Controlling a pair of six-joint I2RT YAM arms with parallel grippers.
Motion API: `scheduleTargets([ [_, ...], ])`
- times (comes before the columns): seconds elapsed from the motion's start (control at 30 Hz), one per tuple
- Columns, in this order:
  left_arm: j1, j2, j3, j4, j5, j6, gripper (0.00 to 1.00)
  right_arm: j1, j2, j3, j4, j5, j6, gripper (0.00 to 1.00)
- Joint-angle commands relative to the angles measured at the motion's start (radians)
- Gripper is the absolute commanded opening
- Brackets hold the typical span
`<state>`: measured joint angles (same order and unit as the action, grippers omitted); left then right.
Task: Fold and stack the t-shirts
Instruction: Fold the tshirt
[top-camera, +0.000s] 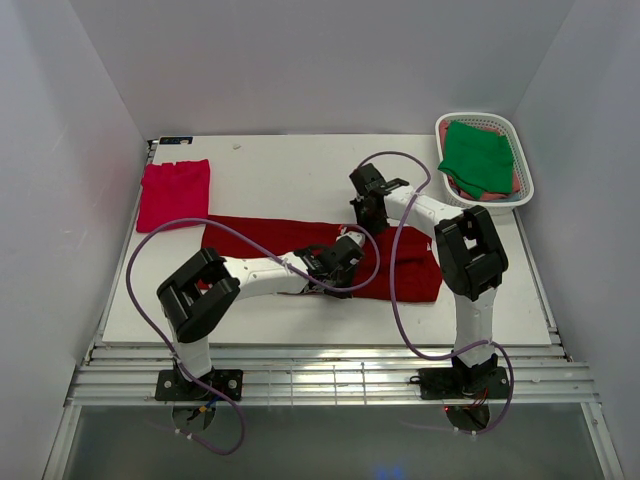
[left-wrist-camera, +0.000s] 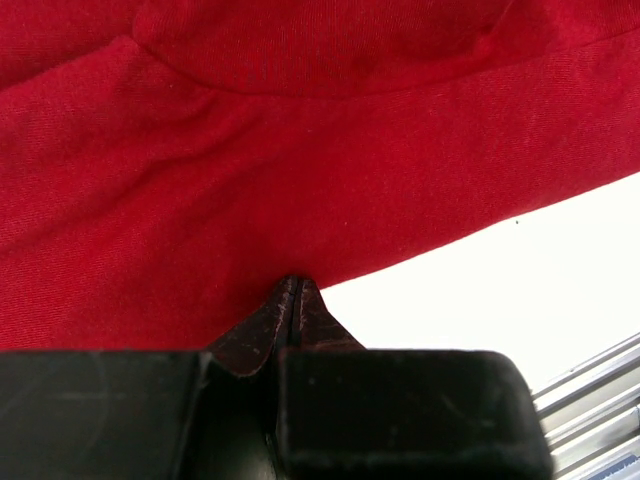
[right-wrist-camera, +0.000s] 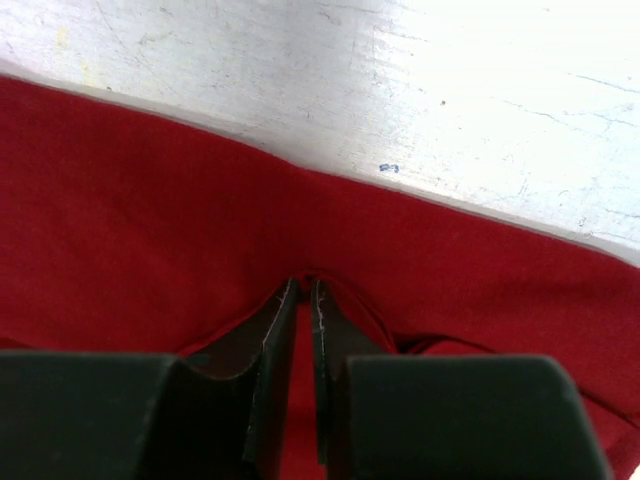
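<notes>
A large dark red t-shirt (top-camera: 400, 275) lies spread across the middle of the table. My left gripper (top-camera: 347, 254) is low on its middle; in the left wrist view the jaws (left-wrist-camera: 295, 286) are shut at the edge of the dark red cloth (left-wrist-camera: 300, 150). My right gripper (top-camera: 368, 214) is at the shirt's far edge; in the right wrist view it (right-wrist-camera: 305, 285) is shut on a pinched fold of red cloth (right-wrist-camera: 150, 250). A folded pinkish-red t-shirt (top-camera: 175, 195) lies at the far left. A green t-shirt (top-camera: 478, 158) lies in the basket.
A white slotted basket (top-camera: 525, 190) stands at the far right corner with the green shirt on other cloth. Bare white table (top-camera: 290, 175) shows behind the red shirt and in both wrist views (left-wrist-camera: 520, 290) (right-wrist-camera: 400, 80). Purple cables loop over the arms.
</notes>
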<state>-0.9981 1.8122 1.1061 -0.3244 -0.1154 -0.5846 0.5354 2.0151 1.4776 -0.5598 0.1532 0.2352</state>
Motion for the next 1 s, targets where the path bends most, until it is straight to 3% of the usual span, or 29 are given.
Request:
scheduleTargets([
  [0.0, -0.005, -0.017, -0.006, 0.018, -0.003, -0.012, 0.09, 0.003, -0.024, 0.072, 0.003, -0.006, 0.001, 0.16],
  [0.57, -0.005, -0.005, -0.012, 0.019, 0.011, -0.014, 0.07, 0.001, 0.103, 0.248, -0.028, -0.053, -0.013, 0.18],
  [0.63, -0.005, -0.005, -0.014, 0.019, 0.014, -0.014, 0.07, 0.003, 0.108, 0.237, -0.025, -0.063, -0.016, 0.21],
  [0.73, -0.005, -0.002, -0.014, 0.021, 0.019, -0.015, 0.07, 0.006, 0.097, 0.224, -0.014, -0.08, -0.017, 0.37],
  [0.97, -0.007, 0.007, 0.047, 0.05, 0.049, -0.004, 0.07, -0.008, -0.016, 0.239, -0.044, 0.092, -0.062, 0.47],
])
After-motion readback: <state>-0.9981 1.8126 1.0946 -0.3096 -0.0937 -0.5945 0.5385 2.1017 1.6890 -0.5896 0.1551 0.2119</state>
